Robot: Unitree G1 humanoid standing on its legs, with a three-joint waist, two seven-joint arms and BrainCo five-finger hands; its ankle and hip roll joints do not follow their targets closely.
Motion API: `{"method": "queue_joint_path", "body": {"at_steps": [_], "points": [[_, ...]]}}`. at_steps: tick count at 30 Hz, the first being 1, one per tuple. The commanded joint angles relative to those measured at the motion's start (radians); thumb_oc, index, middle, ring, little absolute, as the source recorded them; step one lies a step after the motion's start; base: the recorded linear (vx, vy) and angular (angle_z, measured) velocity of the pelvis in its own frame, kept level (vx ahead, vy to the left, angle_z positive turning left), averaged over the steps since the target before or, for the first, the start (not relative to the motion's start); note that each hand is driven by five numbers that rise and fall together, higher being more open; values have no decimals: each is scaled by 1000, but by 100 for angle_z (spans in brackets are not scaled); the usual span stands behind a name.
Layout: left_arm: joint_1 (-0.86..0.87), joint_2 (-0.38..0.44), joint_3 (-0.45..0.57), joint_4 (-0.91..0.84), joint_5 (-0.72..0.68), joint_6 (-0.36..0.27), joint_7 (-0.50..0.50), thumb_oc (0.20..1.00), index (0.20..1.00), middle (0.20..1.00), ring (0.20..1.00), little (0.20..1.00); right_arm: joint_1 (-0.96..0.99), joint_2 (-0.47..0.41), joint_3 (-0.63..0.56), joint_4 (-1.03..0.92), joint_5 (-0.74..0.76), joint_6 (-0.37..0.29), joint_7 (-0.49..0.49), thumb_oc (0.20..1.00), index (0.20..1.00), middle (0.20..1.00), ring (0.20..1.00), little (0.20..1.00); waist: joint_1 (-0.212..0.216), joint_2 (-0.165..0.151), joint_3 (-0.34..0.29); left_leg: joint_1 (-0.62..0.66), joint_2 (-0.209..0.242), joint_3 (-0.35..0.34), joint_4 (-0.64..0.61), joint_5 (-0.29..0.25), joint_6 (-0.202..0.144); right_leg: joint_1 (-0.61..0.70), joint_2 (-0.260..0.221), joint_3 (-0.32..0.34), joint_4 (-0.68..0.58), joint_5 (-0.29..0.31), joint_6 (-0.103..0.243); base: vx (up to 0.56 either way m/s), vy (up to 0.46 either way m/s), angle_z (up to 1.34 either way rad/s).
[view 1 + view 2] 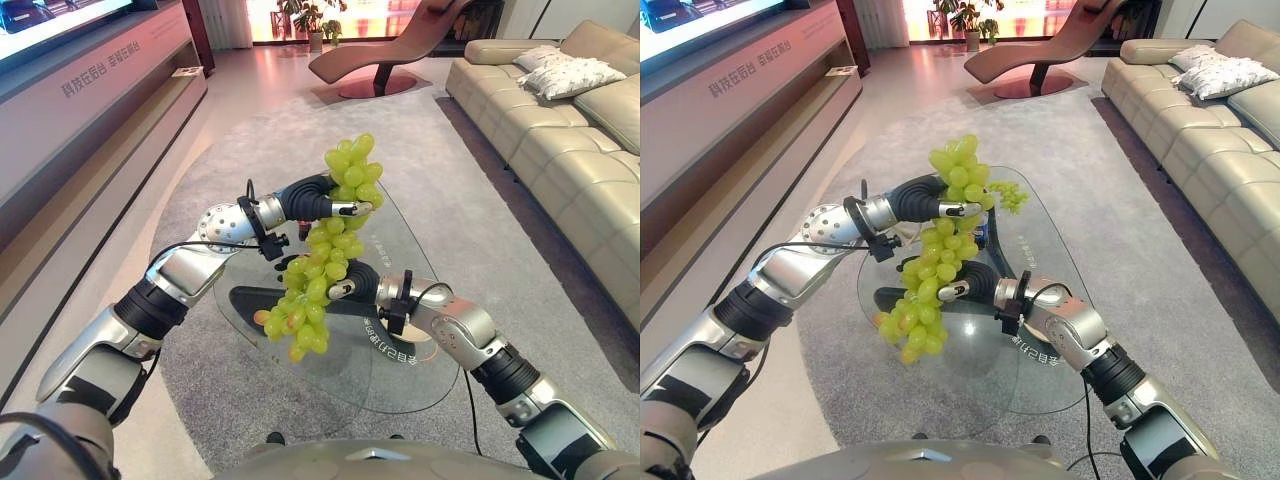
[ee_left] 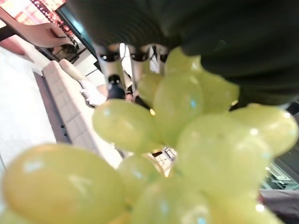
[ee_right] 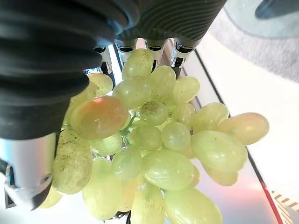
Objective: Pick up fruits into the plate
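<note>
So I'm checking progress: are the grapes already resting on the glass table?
No: the grapes hang in the air, held by the left hand above the glass table.

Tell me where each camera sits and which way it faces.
Left eye view: head, looking down at the glass coffee table; both arms show.
Right eye view: same, slightly shifted.
Left wrist view: along the left hand.
Right wrist view: along the right hand.
All share the bunch of green grapes.

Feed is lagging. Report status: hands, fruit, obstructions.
Left hand shut on grape bunch, right hand open. Bunch lifted above glass table. Nothing seen in the way.
</note>
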Motion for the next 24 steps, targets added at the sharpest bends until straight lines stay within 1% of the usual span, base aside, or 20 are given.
{"method": "queue_joint_path", "body": {"at_steps": [1,2,6,24], "points": [[-119,-14,35,23,-44,-32,44,200,200,200,200,200,-73,50,21,-59,71,-38,42,347,347,347,347,347,12,-17,2,79,-64,54,7,-168,35,67,10,9,6,-112,-9,0,0,0],[-119,-15,34,24,-43,-32,44,200,200,200,200,200,-74,50,21,-60,73,-39,41,200,200,200,200,200,12,-17,2,79,-64,53,7,-168,35,67,10,9,6,-112,-10,0,0,0],[-120,-15,34,22,-44,-30,39,200,200,200,200,200,-74,52,24,-65,73,-48,25,200,200,200,200,200,14,-18,3,79,-63,52,7,-167,35,68,10,8,6,-112,-9,0,0,0],[-123,-14,43,30,-51,-25,32,200,200,200,200,200,-73,55,24,-52,76,-50,25,200,200,200,200,200,15,-16,5,77,-61,50,7,-166,33,66,9,7,6,-111,-8,0,0,0]]}}
